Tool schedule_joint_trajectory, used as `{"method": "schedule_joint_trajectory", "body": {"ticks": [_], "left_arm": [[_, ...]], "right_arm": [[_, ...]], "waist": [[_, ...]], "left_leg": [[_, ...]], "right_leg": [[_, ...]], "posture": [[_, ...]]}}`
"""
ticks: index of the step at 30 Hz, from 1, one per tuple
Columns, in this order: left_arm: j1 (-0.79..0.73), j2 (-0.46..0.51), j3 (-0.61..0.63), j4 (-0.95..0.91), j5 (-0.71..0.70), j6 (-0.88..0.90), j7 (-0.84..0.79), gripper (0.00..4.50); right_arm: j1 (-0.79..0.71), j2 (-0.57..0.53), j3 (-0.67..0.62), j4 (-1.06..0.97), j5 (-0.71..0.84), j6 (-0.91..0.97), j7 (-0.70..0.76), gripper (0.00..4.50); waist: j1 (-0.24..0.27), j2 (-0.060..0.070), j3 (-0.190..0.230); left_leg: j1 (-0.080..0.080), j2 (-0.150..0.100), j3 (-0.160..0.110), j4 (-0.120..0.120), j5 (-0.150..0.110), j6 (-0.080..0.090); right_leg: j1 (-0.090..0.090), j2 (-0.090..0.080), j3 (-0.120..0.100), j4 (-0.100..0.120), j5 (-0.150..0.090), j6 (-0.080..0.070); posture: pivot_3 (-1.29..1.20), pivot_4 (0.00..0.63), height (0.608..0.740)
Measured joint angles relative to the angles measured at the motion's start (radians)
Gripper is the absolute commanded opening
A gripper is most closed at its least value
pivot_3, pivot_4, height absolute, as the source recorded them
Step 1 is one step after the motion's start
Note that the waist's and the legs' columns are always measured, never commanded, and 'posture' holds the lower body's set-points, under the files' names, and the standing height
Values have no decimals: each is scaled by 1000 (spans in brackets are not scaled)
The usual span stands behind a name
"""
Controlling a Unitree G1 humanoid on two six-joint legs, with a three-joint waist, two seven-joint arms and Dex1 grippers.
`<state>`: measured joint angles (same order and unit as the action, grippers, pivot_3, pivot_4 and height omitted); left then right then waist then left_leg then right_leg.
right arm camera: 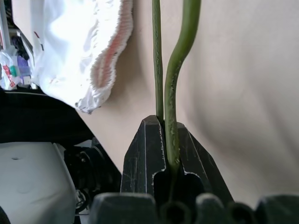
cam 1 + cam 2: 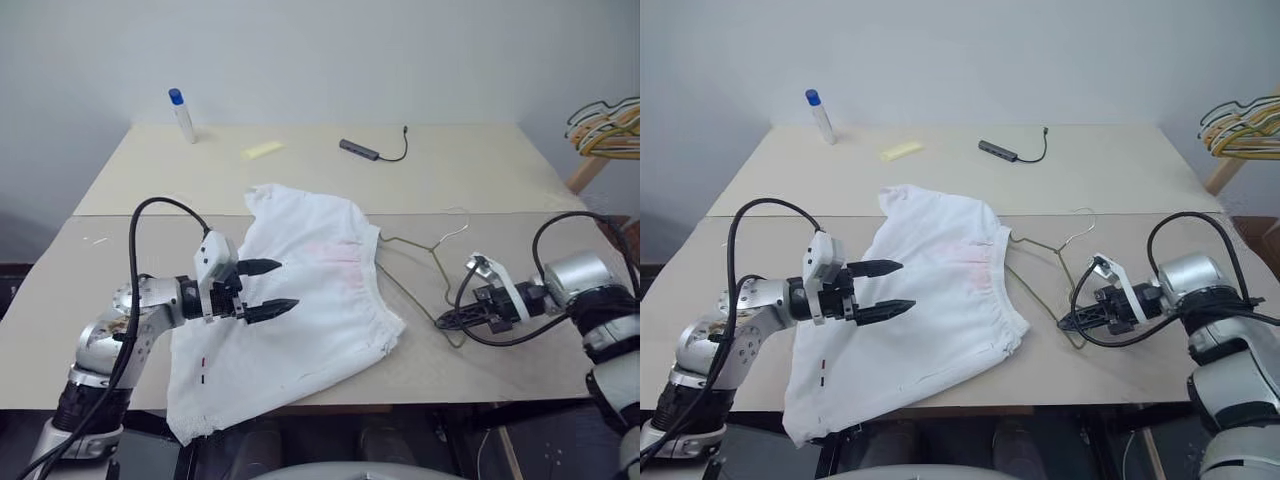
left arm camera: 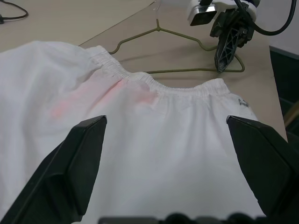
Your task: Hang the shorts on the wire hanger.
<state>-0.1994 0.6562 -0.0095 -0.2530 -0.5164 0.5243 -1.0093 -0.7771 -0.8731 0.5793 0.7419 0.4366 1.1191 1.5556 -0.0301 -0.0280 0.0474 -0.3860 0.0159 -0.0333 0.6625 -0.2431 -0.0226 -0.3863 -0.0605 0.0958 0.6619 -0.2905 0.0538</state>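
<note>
**Shorts flat on the surface, hanger pinched at its right corner**

The shorts (image 2: 290,310) lie spread on the near half of the beige surface (image 2: 480,180), one leg hanging over the near edge; a small red-and-black mark sits near that hem, too small to read. The left gripper (image 2: 268,290) hovers over them, jaws spread wide. To the right, the right gripper (image 2: 447,320) has its jaws pressed together on the near corner of the wire hanger (image 2: 415,265), which lies just beside the waistband. Farther back stand a blue-capped white bottle (image 2: 181,115), a yellow pad (image 2: 262,149) and a grey cable (image 2: 375,150). No label is legible. Yellow and orange hangers (image 2: 605,125) bunch at far right before a plain pale wall.
</note>
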Motion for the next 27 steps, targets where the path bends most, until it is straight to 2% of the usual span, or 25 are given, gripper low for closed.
{"method": "schedule_joint_trajectory", "body": {"ticks": [7, 17, 21, 27], "left_arm": [[8, -2, -15, 1, 9, -19, -6, 4457], [-17, -19, -35, 27, 21, -24, -10, 4457], [5, -18, -35, 17, 17, -24, -22, 4457], [14, -30, -35, 11, 18, -24, 0, 4457]], "right_arm": [[17, -65, 89, -96, 84, -38, 1, 0], [-141, 129, 68, 257, -26, -91, 3, 0], [-143, 142, 57, 280, -33, -130, 3, 0], [-193, 198, -49, 408, -106, -140, 3, 0]], "waist": [[8, 1, -1], [-9, 2, -1], [-10, 2, -1], [-13, 3, -2]], "left_leg": [[2, 1, 0, 0, 0, 0], [1, 0, -1, 1, 0, 0], [2, 0, -1, 1, 0, 0], [2, 0, -2, 1, 0, 0]], "right_leg": [[1, 1, 0, 2, 0, -1], [1, 1, 0, 2, 1, -1], [1, 1, -1, 3, 1, -1], [1, 1, -1, 3, 1, -2]], "posture": [[21, 0, 740], [28, 0, 740], [36, 0, 740], [37, 0, 740]]}}
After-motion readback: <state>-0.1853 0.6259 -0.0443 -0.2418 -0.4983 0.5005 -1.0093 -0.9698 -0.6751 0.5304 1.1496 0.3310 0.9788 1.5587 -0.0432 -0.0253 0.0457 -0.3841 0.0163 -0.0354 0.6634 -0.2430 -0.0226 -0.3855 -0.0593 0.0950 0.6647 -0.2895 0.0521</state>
